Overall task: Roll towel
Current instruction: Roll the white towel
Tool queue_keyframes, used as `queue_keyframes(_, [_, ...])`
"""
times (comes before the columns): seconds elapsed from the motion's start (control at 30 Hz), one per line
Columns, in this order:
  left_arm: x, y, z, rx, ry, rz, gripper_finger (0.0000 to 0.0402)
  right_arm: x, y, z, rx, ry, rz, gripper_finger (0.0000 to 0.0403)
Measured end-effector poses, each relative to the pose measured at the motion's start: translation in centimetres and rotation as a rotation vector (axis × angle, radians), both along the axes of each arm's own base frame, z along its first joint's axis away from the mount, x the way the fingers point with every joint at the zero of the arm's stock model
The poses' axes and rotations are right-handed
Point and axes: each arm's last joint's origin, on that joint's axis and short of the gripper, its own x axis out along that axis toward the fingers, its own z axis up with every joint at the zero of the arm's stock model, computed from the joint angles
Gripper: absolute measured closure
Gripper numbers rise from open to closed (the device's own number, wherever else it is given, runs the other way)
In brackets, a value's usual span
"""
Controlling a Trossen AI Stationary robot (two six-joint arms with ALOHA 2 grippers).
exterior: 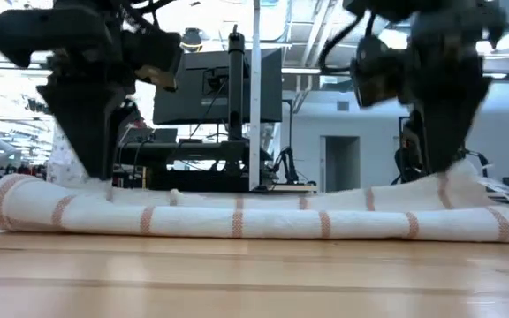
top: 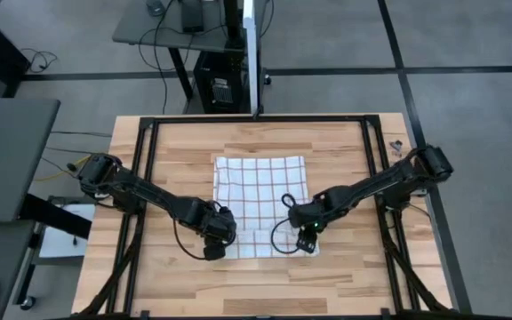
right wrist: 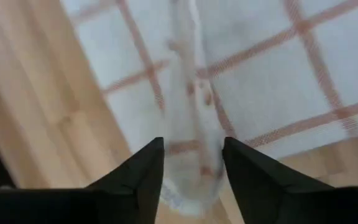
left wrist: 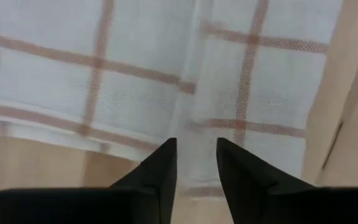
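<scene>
- Left pincer [left wrist: 196, 163] is being held slightly parted over the towel's [top: 260, 191] rolled near edge.
- Right pincer [right wrist: 192, 163] is being held partly open astride the same roll on the surface [top: 345, 280].

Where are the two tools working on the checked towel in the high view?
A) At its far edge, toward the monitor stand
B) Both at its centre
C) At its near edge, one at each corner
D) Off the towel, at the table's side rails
C: the left tool and right tool sit at the near corners of the towel.

Two black jointed arms [top: 149, 193] with looping cables and pointed fingers [left wrist: 160, 165].
</scene>
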Motion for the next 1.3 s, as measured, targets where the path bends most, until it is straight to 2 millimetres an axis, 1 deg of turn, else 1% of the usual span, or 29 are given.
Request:
queue_keyframes(0.17, [0.7, -0.1, 1.4, 0.027, -0.038, -0.017, 0.0306, -1.0, -0.9, 3.0, 0.021, -0.109, -0.016, 0.0223])
queue_keyframes(0.27, [0.9, -0.3, 1.5, 0.019, -0.065, -0.019, 0.0306, -1.4, -0.4, 3.9, 0.017, -0.160, 0.005, 0.0226])
queue_keyframes(0.33, [0.9, -0.6, 1.2, 0.011, -0.091, -0.027, 0.0306, -1.5, 0.5, 4.1, -0.031, -0.203, 0.041, 0.0229])
queue_keyframes(0.43, [0.8, -1.4, 0.6, -0.007, -0.132, -0.044, 0.0306, -1.5, 2.5, 3.5, -0.133, -0.244, 0.116, 0.0234])
queue_keyframes(0.5, [0.6, -1.8, 0.2, -0.016, -0.143, -0.049, 0.0306, -1.6, 4.0, 2.5, -0.187, -0.228, 0.151, 0.0237])
queue_keyframes(0.57, [0.7, -2.2, 0.1, -0.031, -0.176, -0.053, 0.0306, -1.5, 5.3, 1.4, -0.204, -0.217, 0.172, 0.0238])
queue_keyframes(0.63, [0.9, -2.2, 0.2, -0.041, -0.200, -0.051, 0.0306, -1.2, 6.3, 0.4, -0.207, -0.216, 0.193, 0.0238])
queue_keyframes(0.73, [1.5, -2.0, 0.4, -0.030, -0.258, -0.049, 0.0306, -0.8, 6.8, -0.8, -0.214, -0.197, 0.204, 0.0231])
queue_keyframes(0.83, [1.9, -1.1, 0.4, -0.035, -0.251, -0.046, 0.0301, -0.7, 6.6, -0.9, -0.222, -0.194, 0.209, 0.0214])
queue_keyframes(0.93, [2.0, -0.2, 0.8, -0.026, -0.190, -0.094, 0.0281, -1.0, 6.1, 0.0, -0.225, -0.207, 0.211, 0.0186])
queue_keyframes(1.03, [2.1, -0.1, 2.4, 0.001, -0.146, -0.149, 0.0249, -1.3, 5.8, 1.8, -0.217, -0.277, 0.231, 0.0156])
queue_keyframes(1.13, [2.2, -1.1, 4.6, 0.023, -0.143, -0.216, 0.0218, -1.5, 6.3, 3.7, -0.238, -0.359, 0.304, 0.0136])
queue_keyframes(1.23, [1.8, -2.8, 6.2, 0.091, -0.175, -0.284, 0.0200, -1.8, 7.7, 4.9, -0.292, -0.427, 0.366, 0.0133])
queue_keyframes(1.3, [1.2, -4.0, 6.7, 0.158, -0.186, -0.324, 0.0197, -2.0, 8.9, 5.3, -0.339, -0.458, 0.390, 0.0133])
